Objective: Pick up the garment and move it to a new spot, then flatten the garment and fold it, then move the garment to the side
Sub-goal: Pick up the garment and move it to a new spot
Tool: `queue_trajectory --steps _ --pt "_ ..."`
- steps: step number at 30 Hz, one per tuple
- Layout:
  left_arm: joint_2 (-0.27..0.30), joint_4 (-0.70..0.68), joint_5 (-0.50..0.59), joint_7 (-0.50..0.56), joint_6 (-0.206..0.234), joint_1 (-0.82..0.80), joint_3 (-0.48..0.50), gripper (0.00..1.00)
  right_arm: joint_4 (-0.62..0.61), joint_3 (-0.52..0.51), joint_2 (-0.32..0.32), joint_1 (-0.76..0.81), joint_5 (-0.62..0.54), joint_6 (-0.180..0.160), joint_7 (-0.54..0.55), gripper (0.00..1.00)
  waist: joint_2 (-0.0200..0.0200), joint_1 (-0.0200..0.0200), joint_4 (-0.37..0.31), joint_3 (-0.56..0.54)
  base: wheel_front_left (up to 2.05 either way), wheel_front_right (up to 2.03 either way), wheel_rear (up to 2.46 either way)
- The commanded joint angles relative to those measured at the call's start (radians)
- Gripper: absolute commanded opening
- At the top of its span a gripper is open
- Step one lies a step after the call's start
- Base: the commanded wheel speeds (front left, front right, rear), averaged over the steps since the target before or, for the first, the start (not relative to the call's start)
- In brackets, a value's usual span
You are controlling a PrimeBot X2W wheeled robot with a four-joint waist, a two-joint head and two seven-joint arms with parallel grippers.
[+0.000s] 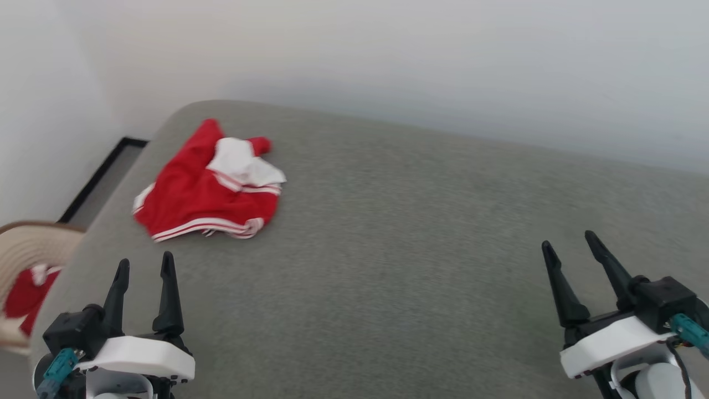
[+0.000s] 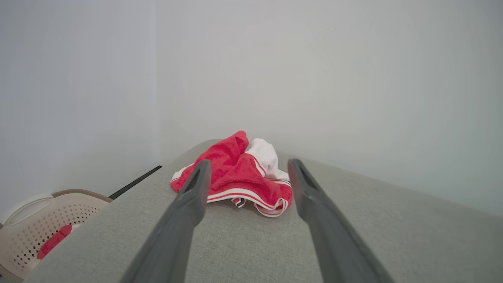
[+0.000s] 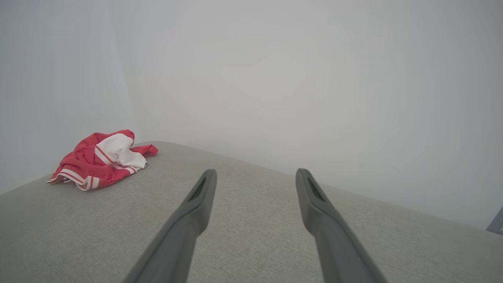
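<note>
The garment (image 1: 207, 185), a red shirt with white sleeve ends and thin white stripes, lies crumpled near the far left corner of the grey cushioned surface (image 1: 399, 233). My left gripper (image 1: 144, 263) hovers open at the lower left, short of the garment, with nothing between its fingers. In the left wrist view the garment (image 2: 239, 177) sits straight ahead between and beyond the two fingers. My right gripper (image 1: 568, 241) stands open at the lower right, far from the cloth. The right wrist view shows the garment (image 3: 102, 161) off to the left.
A beige perforated basket (image 1: 25, 249) holding something red (image 1: 25, 296) stands on the floor left of the surface; the left wrist view shows the basket (image 2: 35, 224) too. White walls close the back and left. The surface's rounded left edge lies near the garment.
</note>
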Motion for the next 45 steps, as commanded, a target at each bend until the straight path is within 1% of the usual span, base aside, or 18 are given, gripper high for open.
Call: queue_trajectory --steps 1,6,12,20,23,29,36,40,45 --pt "-0.005 0.005 0.017 -0.006 -0.003 -0.01 0.007 1.0 0.003 0.013 0.001 -0.01 0.008 0.0 -0.005 1.0 0.0 0.0 0.067 -0.009 0.0 0.0 0.0" --pt "-0.011 0.021 0.022 -0.006 -0.003 -0.01 0.023 1.0 0.011 0.055 -0.002 -0.03 0.02 0.0 -0.005 1.0 0.0 0.0 0.129 -0.014 0.0 0.0 0.0" --pt "-0.016 0.033 0.028 -0.006 -0.003 -0.006 0.029 1.0 0.016 0.087 -0.009 -0.048 0.034 0.0 -0.005 1.0 0.0 0.0 0.176 -0.015 0.0 0.0 0.0" --pt "-0.023 0.04 0.027 -0.006 -0.003 -0.005 0.033 1.0 0.011 0.089 -0.012 -0.05 0.033 0.0 -0.005 1.0 0.0 0.0 0.202 -0.008 0.0 0.0 0.0" --pt "-0.021 0.048 0.008 -0.006 -0.003 -0.013 0.028 1.0 0.006 0.083 -0.015 -0.05 0.028 0.0 -0.005 1.0 0.0 0.0 0.203 -0.001 0.0 0.0 0.0" --pt "-0.005 0.076 -0.029 -0.006 -0.003 -0.054 0.002 1.0 -0.006 0.068 -0.02 -0.054 0.017 0.0 -0.005 1.0 0.0 0.0 0.186 0.024 0.0 0.0 0.0" --pt "0.024 0.14 -0.07 -0.005 -0.003 -0.173 -0.048 1.0 -0.03 0.061 -0.037 -0.075 0.007 0.0 -0.005 1.0 0.0 0.0 0.131 0.079 0.0 0.0 0.0" --pt "0.062 0.213 -0.096 -0.005 -0.003 -0.265 -0.089 1.0 -0.054 0.068 -0.051 -0.097 0.004 0.0 -0.005 1.0 0.0 0.0 0.087 0.121 0.0 0.0 0.0" --pt "0.12 0.345 -0.151 -0.006 -0.003 -0.398 -0.149 1.0 -0.084 0.072 -0.068 -0.129 0.004 0.0 -0.005 1.0 0.0 0.0 0.029 0.179 0.0 0.0 0.0"
